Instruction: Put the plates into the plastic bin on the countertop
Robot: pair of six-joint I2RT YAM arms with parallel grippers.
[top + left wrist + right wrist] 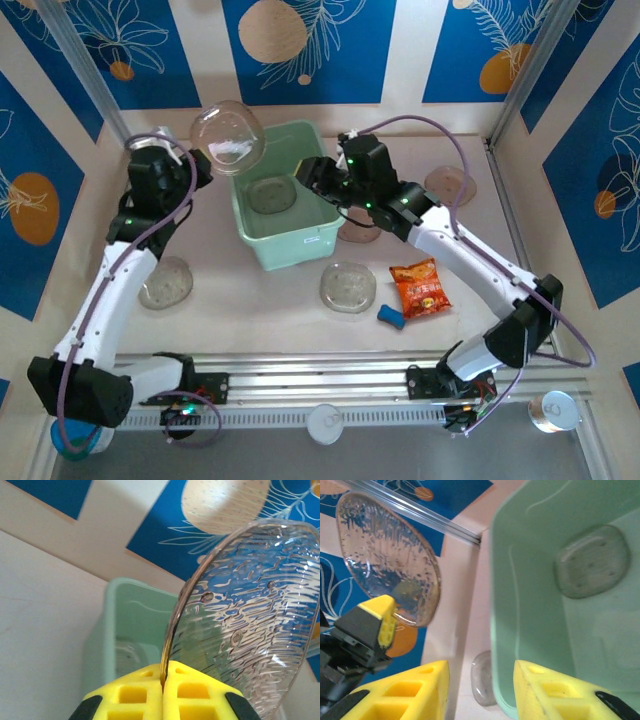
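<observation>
My left gripper (204, 160) is shut on the lower edge of a clear textured plate (228, 137), held tilted in the air over the far left corner of the mint-green plastic bin (300, 245). In the left wrist view its yellow pads (163, 676) pinch the plate (250, 615) above the bin (125, 625). One smoky plate (271, 194) lies inside the bin. My right gripper (306, 172) hovers over the bin's right side, open and empty (481, 680), looking at the bin wall (520, 605), the plate inside (592, 562) and the held plate (390, 565).
More plates lie on the countertop (250, 300): one left (165, 282), one in front of the bin (348, 287), one partly under the right arm (355, 234), one far right (450, 185). An orange-red snack packet (420, 287) and a small blue object (391, 317) lie front right.
</observation>
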